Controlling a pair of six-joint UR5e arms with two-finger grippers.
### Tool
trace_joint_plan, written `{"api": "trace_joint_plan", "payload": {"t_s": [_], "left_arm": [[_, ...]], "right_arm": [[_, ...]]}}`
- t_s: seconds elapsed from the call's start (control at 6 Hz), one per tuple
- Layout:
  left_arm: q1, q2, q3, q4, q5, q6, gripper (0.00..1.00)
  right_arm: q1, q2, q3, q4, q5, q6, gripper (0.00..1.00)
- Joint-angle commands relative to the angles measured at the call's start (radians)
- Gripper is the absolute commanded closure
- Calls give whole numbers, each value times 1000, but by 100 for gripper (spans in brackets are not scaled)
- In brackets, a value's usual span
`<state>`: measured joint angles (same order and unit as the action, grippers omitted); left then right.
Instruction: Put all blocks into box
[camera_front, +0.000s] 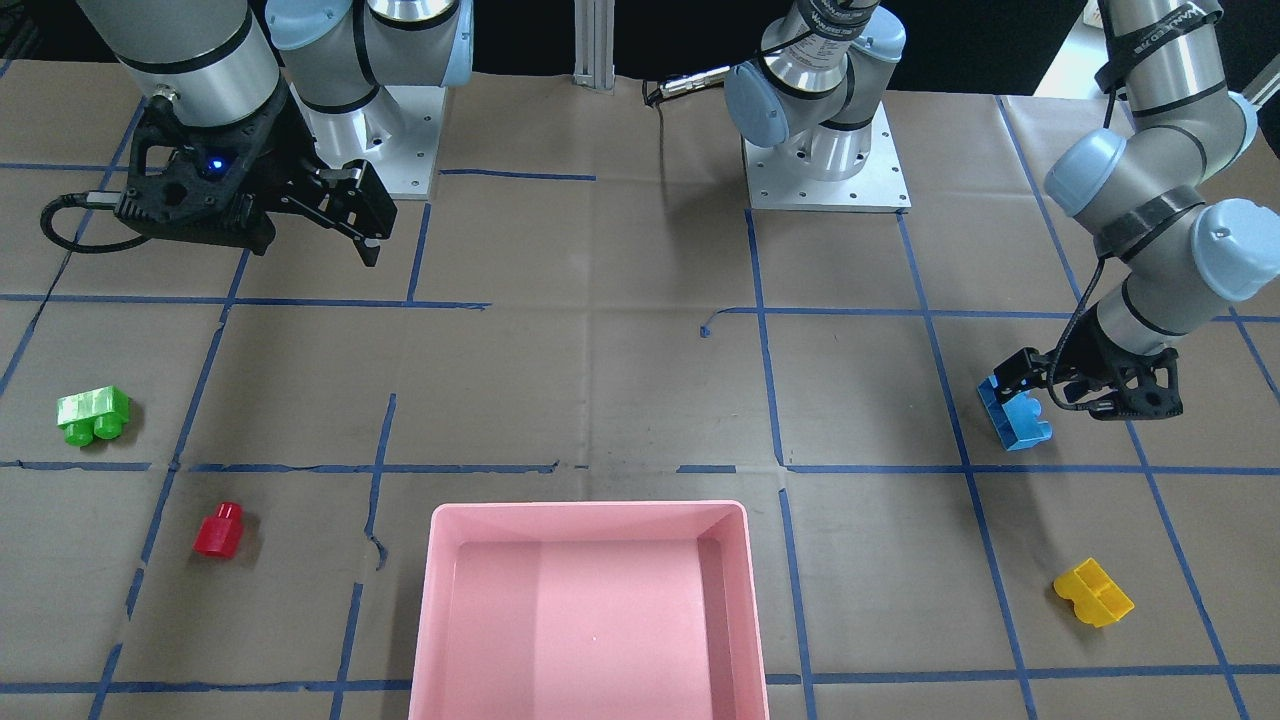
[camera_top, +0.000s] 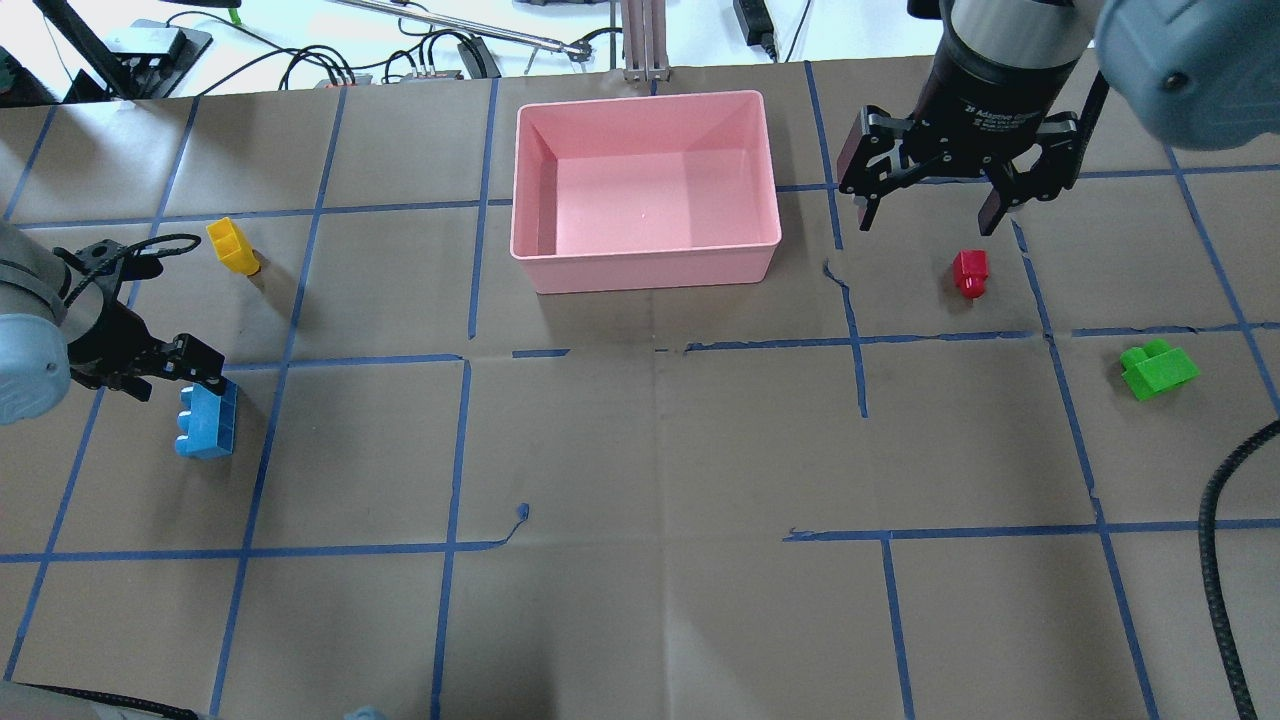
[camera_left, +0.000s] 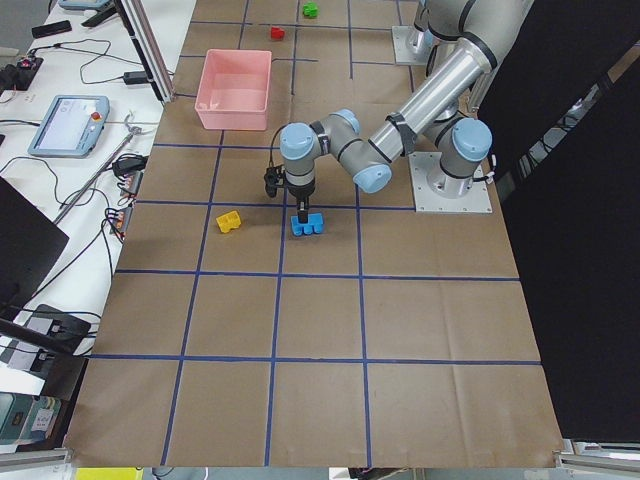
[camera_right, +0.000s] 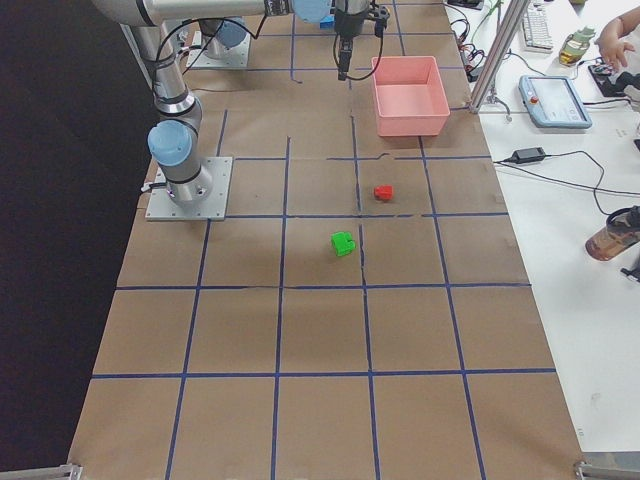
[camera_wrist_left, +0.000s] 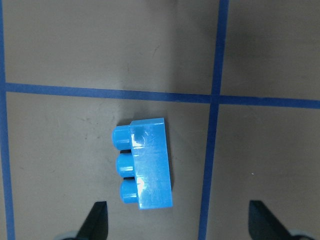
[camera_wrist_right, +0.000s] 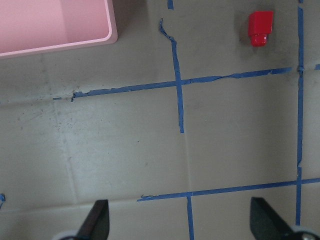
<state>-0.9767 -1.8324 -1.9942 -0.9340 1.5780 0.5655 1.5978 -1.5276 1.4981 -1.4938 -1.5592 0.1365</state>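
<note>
Pink plastic makes up the box (camera_top: 645, 265), and it sits near the far edge of the table (camera_top: 650, 450), in the middle. No block is inside it. All four blocks lie out on the brown paper.

The left gripper (camera_wrist_left: 177, 215) is down low over the blue block (camera_wrist_left: 145, 167). Its two fingers are spread wide apart and hold nothing. The blue block lies on its side with its three bumps pointing sideways. In the left wrist view it is not in the middle of the gap. It sits much closer to one finger than the other.

That is the part I think could go wrong. If the fingers close from here, one finger may hit the block first and push it along the paper or turn it. Then the grab could catch only a corner, and the block could slip out on the way. The box is well apart from this block, so a weak hold has a long trip to fail on.

The yellow block (camera_top: 232, 245) lies near the blue one, off to one side of it.

The right gripper (camera_top: 928, 212) hangs up above the table with its fingers spread and nothing in them. The tiny red block (camera_top: 970, 272) is near it, and the green block (camera_top: 1158, 370) lies farther out. The red one is so small that a grab a bit off to one side could knock it away.
</note>
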Motion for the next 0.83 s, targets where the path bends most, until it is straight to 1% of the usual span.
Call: {"api": "trace_joint_plan", "payload": {"t_s": [0.0, 0.17, 0.33, 0.5, 0.67], "left_arm": [[3, -62, -6, 32, 5, 2, 2], [3, -86, -6, 37, 8, 2, 2], [1, -78, -5, 32, 19, 4, 2], [10, -94, -6, 34, 71, 4, 2], [13, -100, -8, 34, 70, -2, 2]], "right_arm": [[-86, 3, 1, 4, 4, -120, 0], [-158, 6, 1, 3, 7, -221, 0], [-218, 6, 2, -3, 7, -333, 0], [-252, 18, 2, -3, -2, -424, 0], [-330, 33, 4, -9, -2, -507, 0]]}}
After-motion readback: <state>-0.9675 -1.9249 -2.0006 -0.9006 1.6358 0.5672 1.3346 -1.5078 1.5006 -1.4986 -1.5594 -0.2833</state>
